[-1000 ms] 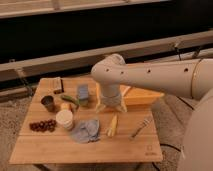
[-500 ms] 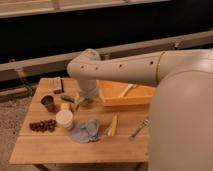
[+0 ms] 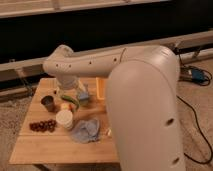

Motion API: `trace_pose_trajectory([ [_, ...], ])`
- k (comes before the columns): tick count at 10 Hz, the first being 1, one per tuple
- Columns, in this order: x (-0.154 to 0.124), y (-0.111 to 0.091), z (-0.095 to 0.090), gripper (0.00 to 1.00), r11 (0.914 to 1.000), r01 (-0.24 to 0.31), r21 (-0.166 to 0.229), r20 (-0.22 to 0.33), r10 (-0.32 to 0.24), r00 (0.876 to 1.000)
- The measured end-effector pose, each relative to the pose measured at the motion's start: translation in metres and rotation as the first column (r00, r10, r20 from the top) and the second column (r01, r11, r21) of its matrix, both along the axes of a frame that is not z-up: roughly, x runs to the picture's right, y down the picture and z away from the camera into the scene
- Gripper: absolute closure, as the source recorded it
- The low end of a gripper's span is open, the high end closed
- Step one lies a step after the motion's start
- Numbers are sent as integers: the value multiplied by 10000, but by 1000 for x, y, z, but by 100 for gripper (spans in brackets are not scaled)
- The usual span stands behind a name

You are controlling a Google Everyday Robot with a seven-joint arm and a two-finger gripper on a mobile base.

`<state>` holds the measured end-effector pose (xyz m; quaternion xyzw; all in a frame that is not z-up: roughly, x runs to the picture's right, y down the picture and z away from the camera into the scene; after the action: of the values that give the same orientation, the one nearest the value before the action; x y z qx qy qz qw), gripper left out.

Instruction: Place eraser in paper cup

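The paper cup (image 3: 64, 119) is small, white and slightly tapered, with a pale round mouth facing up; it stands upright on the front-left part of the table (image 3: 45, 147), apart from everything around it. The eraser cannot be picked out with any certainty: nothing brown and flat shows clearly, and the rear of the table lies under the arm (image 3: 90, 61), so its place cannot be told. That 1 arm, smooth and white with a rounded shell, fills the right half of the camera view and hides the right side of the table. Its wrist drops toward the middle of the table, where the pincer (image 3: 77, 92) hangs well above it, in the view just beside a blue-grey sponge-like block (image 3: 84, 97); whether the pincer is apart or together cannot be told. A curved green vegetable (image 3: 70, 99) lies in front of the wrist, between a dark grey metal cup (image 3: 48, 103) on the left and the block. A cluster of dark red grapes (image 3: 42, 125) lies left of the paper cup, and a crumpled blue-grey cloth (image 3: 85, 131) right of it. A yellow tray (image 3: 100, 88) is half covered by the arm. The table is pale wood with visible grain.
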<state>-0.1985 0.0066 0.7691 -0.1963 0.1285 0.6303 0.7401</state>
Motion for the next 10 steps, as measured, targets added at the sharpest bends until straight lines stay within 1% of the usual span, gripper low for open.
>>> trace_pose_trajectory([
  [1, -19, -11, 11, 20, 9995, 86, 302, 243, -94, 9997],
  [2, -34, -16, 19, 20, 9986, 163, 507, 421, -185, 9989],
  [3, -49, -21, 28, 20, 9976, 280, 633, 563, -316, 9979],
  [4, -64, -21, 35, 20, 9965, 508, 662, 780, -559, 9954],
  [5, -70, -21, 39, 20, 9958, 638, 649, 892, -695, 9936],
  [10, -70, -22, 40, 20, 9959, 653, 633, 870, -707, 9937],
])
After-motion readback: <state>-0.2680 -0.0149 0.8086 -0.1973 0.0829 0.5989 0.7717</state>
